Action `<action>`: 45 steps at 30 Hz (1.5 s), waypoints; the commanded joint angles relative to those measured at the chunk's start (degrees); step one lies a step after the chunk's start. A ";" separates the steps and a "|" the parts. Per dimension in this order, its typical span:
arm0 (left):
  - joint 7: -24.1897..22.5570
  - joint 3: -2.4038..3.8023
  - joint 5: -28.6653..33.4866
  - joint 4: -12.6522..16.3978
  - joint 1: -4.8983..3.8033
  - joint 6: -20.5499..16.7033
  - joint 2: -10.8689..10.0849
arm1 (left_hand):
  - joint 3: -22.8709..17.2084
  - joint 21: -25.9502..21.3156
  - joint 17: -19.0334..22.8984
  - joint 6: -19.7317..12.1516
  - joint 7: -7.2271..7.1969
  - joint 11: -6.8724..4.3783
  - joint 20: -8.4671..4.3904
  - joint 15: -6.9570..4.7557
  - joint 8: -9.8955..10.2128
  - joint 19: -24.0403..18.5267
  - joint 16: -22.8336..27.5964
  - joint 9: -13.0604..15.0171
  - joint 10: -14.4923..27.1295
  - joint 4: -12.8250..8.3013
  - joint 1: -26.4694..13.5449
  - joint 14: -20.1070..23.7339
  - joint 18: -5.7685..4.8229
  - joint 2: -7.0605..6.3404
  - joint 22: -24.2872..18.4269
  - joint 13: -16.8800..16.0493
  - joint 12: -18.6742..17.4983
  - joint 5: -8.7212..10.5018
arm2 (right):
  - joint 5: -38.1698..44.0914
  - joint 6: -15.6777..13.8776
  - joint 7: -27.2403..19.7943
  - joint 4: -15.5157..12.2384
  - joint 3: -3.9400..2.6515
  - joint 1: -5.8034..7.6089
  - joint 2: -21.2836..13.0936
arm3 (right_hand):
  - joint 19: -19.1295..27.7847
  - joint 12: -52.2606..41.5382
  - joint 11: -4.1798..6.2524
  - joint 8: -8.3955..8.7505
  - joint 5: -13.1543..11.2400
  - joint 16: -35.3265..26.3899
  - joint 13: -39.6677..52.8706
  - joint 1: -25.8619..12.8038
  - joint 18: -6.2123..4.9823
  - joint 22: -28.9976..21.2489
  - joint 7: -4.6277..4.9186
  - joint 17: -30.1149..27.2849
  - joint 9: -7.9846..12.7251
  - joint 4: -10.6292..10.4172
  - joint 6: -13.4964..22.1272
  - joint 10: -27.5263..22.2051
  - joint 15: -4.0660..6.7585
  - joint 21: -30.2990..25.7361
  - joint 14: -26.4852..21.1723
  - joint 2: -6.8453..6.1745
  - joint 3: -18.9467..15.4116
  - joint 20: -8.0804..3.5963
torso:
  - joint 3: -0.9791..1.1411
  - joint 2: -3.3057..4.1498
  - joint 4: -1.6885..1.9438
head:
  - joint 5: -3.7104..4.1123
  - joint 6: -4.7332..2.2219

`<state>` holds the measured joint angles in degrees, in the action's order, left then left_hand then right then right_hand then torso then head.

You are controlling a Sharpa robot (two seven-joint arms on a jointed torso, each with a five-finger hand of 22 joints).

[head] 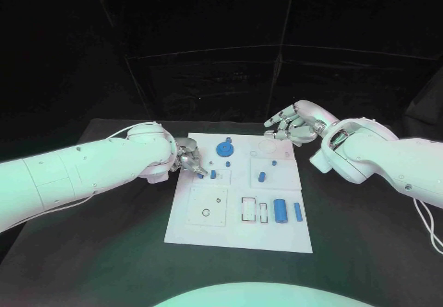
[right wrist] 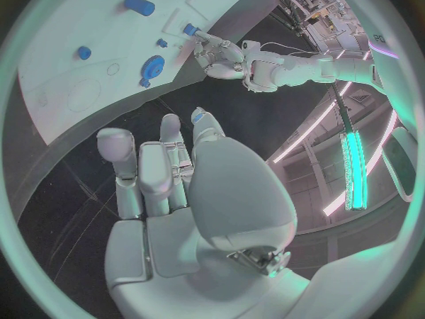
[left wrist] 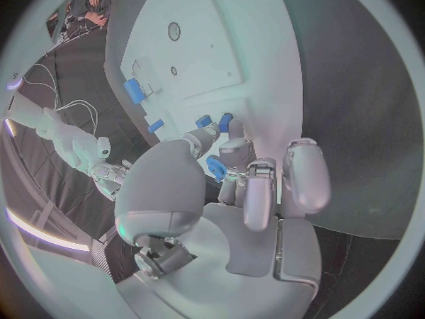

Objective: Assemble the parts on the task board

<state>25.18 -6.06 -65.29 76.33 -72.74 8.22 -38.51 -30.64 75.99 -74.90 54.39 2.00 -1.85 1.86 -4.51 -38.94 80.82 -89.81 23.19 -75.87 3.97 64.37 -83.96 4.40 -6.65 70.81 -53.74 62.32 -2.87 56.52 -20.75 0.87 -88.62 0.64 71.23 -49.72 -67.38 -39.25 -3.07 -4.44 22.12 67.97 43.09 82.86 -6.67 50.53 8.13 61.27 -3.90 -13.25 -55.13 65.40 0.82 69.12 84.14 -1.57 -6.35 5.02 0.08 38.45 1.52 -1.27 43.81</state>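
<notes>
The white task board (head: 198, 233) lies in the middle of the table. My left hand (head: 189, 160) is over its far left part and pinches a small blue part (left wrist: 215, 167) between thumb and fingers, just above the board (left wrist: 204, 57). One more small blue part stands right by its fingertips. A blue gear (head: 225, 149) sits at the board's far middle. My right hand (head: 294, 125) hovers over the far right corner, fingers apart, holding nothing. The right wrist view shows the gear (right wrist: 152, 67) and my left hand (right wrist: 222, 53).
A thick blue cylinder (head: 280, 210) and a slim blue bar (head: 298, 212) lie in the near right part of the board. Two small blue pieces (head: 262, 175) sit right of centre. Black table surrounds the board, with a dark backdrop behind.
</notes>
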 commanded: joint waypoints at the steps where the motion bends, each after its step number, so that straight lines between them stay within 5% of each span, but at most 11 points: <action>1: 1.11 -0.06 0.76 -0.20 0.08 1.58 0.16 | 0.56 0.07 -15.10 0.41 -0.07 -0.10 -0.29 -0.40 -0.03 0.20 -0.19 -0.07 -0.12 0.14 -0.83 -6.04 0.02 -0.09 0.12 -0.10 0.23 -0.29 | -0.13 0.33 -0.46 -0.07 -0.03 0.09 0.10 | 0.38 -0.01 -0.01 -0.39 0.26 -0.21 -0.05 -0.04 -1.11 -0.05 0.11 -0.05 -0.02 -0.26 -0.25 -0.07 0.41 -0.19 0.13 0.46 -0.10 0.10 | 0.02 -0.01 0.00 | -0.03 0.08; 12: 1.87 -0.06 0.78 -1.15 0.08 1.41 0.63 | 3.25 0.00 -15.10 0.86 -0.06 -0.10 -0.36 -0.44 -0.11 0.23 -0.19 -0.14 -0.14 1.88 -2.94 -6.04 0.00 -0.21 0.17 -0.15 0.30 -0.25 | -0.13 0.38 -0.45 -0.03 -0.03 0.09 0.22 | 0.51 -0.01 -0.03 -0.38 0.28 -0.29 -0.09 -0.06 -1.16 -0.33 0.12 -0.12 -0.01 -0.33 -0.23 -0.10 0.41 -0.36 0.13 0.45 -0.18 0.09 | -0.02 -0.01 0.03 | 0.06 0.18; 20: 1.70 -0.06 1.12 -1.67 0.07 0.86 0.80 | 10.13 -0.08 -15.10 1.06 0.18 0.13 -0.26 -0.30 -0.07 0.28 -0.19 -0.25 -0.06 5.98 -7.29 -6.04 -0.01 -1.32 0.26 -0.15 0.37 -0.20 | -0.13 0.35 -0.46 0.01 -0.03 0.09 0.24 | 0.53 -0.01 -0.04 -0.37 0.28 -0.36 -0.11 -0.11 -1.17 -0.40 0.13 -0.17 0.00 -0.39 -0.20 -0.13 0.40 -0.41 0.12 0.43 -0.24 0.10 | 0.00 -0.04 0.04 | 0.12 0.15; 30: 1.04 -0.05 2.53 -1.41 0.08 -1.18 0.25 | 17.88 -0.40 -15.10 0.59 0.15 0.08 -0.37 -0.40 0.22 0.22 -0.19 -0.44 0.45 9.21 -7.43 -6.04 0.06 -1.17 0.12 0.28 0.03 -0.22 | -0.13 0.34 -0.47 0.00 -0.03 0.09 0.16 | 0.53 -0.01 -0.04 -0.37 0.28 -0.36 -0.11 -0.11 -1.17 -0.40 0.13 -0.17 0.00 -0.39 -0.20 -0.13 0.40 -0.41 0.12 0.43 -0.24 0.10 | -0.01 -0.03 0.04 | 0.20 0.01; 34: -1.36 -0.05 5.30 -1.02 0.09 -4.31 -0.51 | 20.98 -1.07 -15.10 -1.38 0.80 0.74 -0.14 -0.10 1.44 -0.12 -0.19 -1.02 3.24 10.71 -5.96 -6.04 0.18 0.12 -0.56 5.32 -4.08 -0.31 | -0.13 0.36 -0.48 0.00 -0.03 0.09 0.13 | 0.53 -0.01 -0.04 -0.37 0.28 -0.36 -0.11 -0.11 -1.17 -0.40 0.13 -0.17 0.00 -0.39 -0.20 -0.13 0.40 -0.41 0.12 0.43 -0.24 0.10 | -0.02 -0.04 0.06 | 0.33 -0.05; 37: -4.14 -0.04 9.55 -0.82 0.08 -7.20 -1.09 | 22.31 -5.98 -12.53 -4.53 2.34 2.01 0.58 1.03 3.12 -3.31 1.54 -1.87 10.25 11.51 -3.88 -5.30 1.40 1.99 -6.33 14.90 -12.73 -0.34 | -0.13 0.35 -0.49 0.01 -0.03 0.09 0.12 | 0.53 -0.01 -0.04 -0.37 0.28 -0.36 -0.11 -0.11 -1.17 -0.40 0.13 -0.17 0.00 -0.39 -0.20 -0.13 0.40 -0.41 0.12 0.43 -0.24 0.10 | 0.01 -0.06 0.06 | 0.34 -0.06; 45: -16.53 -0.01 19.29 -0.65 0.03 -14.36 -2.06 | 23.45 -23.70 2.03 -11.61 6.10 5.57 3.45 3.90 6.47 -14.20 13.09 -4.58 19.05 10.55 3.80 0.67 5.12 4.83 -25.11 19.55 -18.64 -0.45 | -0.13 0.34 -0.53 0.12 -0.03 0.09 0.13 | 0.57 -0.01 -0.06 -0.35 0.28 -0.42 -0.14 -0.19 -1.18 -0.50 0.15 -0.20 0.00 -0.50 -0.15 -0.16 0.38 -0.50 0.11 0.42 -0.33 0.10 | -0.02 -0.03 0.03 | 0.50 -0.34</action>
<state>17.27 -6.14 -52.57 75.49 -72.59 -1.07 -40.60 -7.22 52.88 -72.93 43.15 8.10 3.59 5.17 -0.58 -32.62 66.96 -77.05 18.74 -57.01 14.72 67.78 -83.31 8.94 -1.89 46.27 -34.37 43.82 -3.11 56.51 -20.61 0.85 -88.47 0.64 71.23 -49.60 -67.18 -39.25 -3.07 -4.44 22.12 67.70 43.04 82.86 -6.68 50.08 8.13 61.15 -3.90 -13.55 -55.13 65.40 0.82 68.89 84.14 -1.57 -6.65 5.23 0.05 38.39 1.61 -0.77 43.57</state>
